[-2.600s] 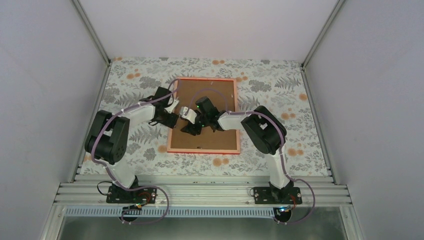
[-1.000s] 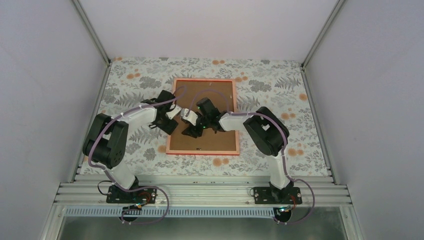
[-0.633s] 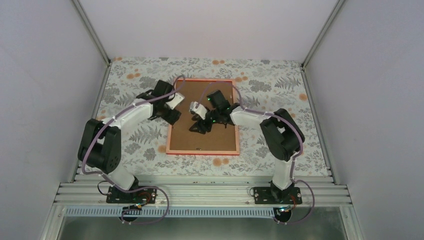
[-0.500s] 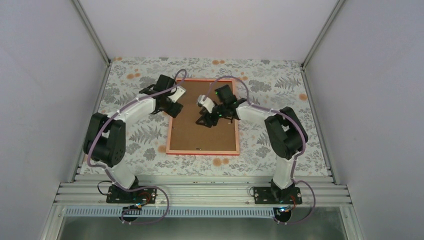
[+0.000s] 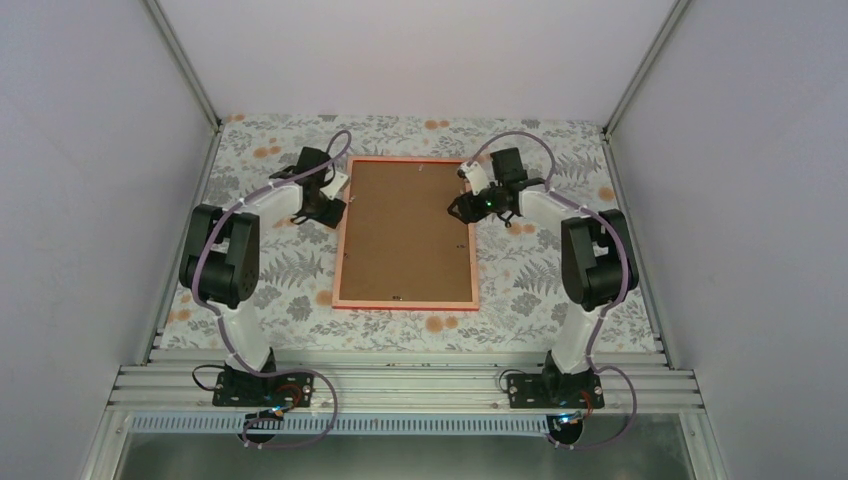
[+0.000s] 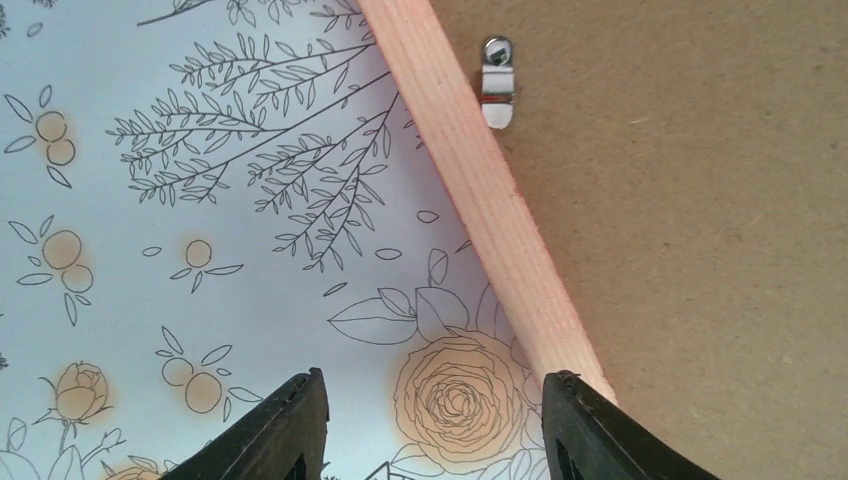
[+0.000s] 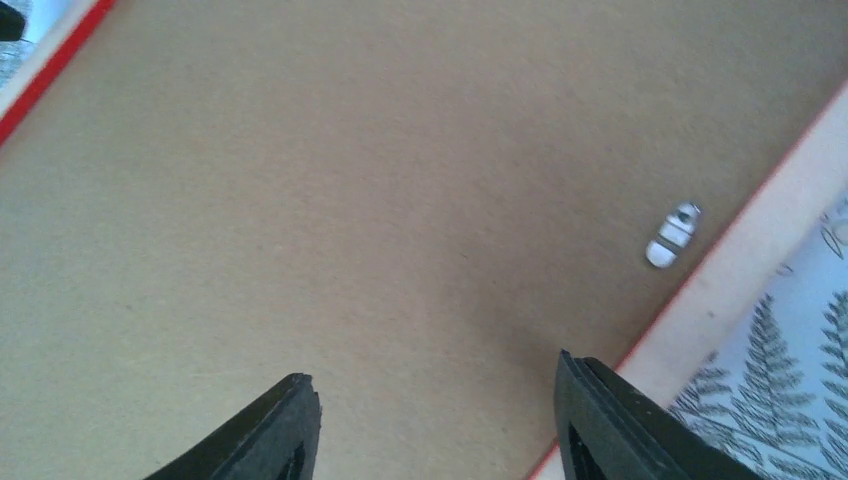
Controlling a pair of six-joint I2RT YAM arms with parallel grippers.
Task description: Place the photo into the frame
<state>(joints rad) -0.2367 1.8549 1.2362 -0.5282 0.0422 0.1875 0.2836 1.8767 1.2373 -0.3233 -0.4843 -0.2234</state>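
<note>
The frame [image 5: 342,250] lies face down on the floral cloth, its pale orange-pink back up and the brown backing board [image 5: 405,235] sitting inside it. The photo is hidden. My left gripper [image 5: 326,208] hangs open and empty over the cloth just outside the frame's left rail [image 6: 490,210]. In the left wrist view, that gripper [image 6: 435,395] has its right finger above the rail. A small metal clip [image 6: 496,82] sits on the backing beyond. My right gripper [image 5: 461,208] is open and empty above the backing, close to the frame's right rail [image 7: 740,270] and another clip [image 7: 673,236].
The floral cloth [image 5: 270,280] covers the table around the frame. Pale enclosure walls [image 5: 90,200] close in left, right and behind. An aluminium rail [image 5: 400,385] with both arm bases runs along the near edge.
The right gripper has left the middle of the backing board and swung outward and farther back, toward the frame's right rail; the left has moved slightly back by the left rail. The frame has stayed put.
</note>
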